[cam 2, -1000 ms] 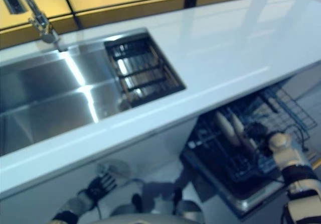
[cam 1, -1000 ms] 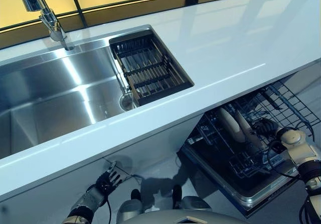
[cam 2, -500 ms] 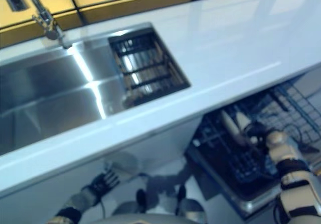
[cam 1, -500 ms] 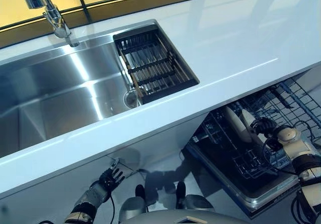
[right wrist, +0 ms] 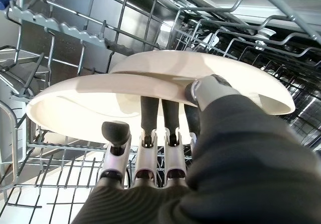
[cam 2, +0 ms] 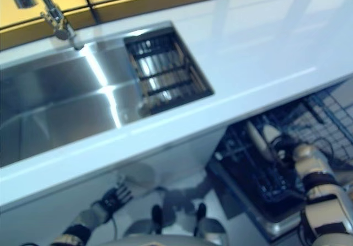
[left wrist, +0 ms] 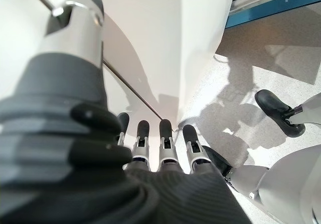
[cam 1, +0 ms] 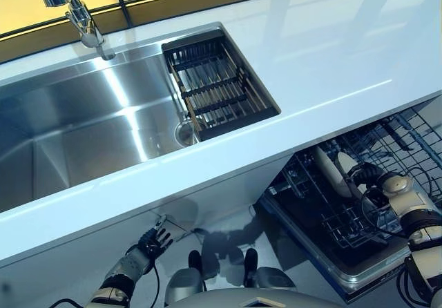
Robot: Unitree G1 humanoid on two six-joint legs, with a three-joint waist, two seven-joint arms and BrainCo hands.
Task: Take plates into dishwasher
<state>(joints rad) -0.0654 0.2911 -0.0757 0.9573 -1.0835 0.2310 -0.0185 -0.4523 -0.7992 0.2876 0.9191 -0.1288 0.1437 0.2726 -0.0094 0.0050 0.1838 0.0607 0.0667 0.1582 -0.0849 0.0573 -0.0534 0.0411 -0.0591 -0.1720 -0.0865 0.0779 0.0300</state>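
Plates are the subject, though they sit at the far right of the scene. Starting at the left, the robot's left hand (cam 1: 153, 242) hangs low beside the white cabinet front (cam 1: 228, 190), fingers straight and relaxed, touching nothing. Above it a steel sink (cam 1: 76, 135) holds a dark slatted drain basket (cam 1: 217, 90), with a chrome faucet (cam 1: 72, 11) behind and a white countertop (cam 1: 331, 52) stretching rightward. Below the counter's right end, the dishwasher's wire rack (cam 1: 324, 211) is pulled out. Two cream plates (right wrist: 165, 91) stand on edge in the rack. The right hand (cam 1: 369, 175) pinches the nearer plate's rim, thumb over it and fingers underneath.
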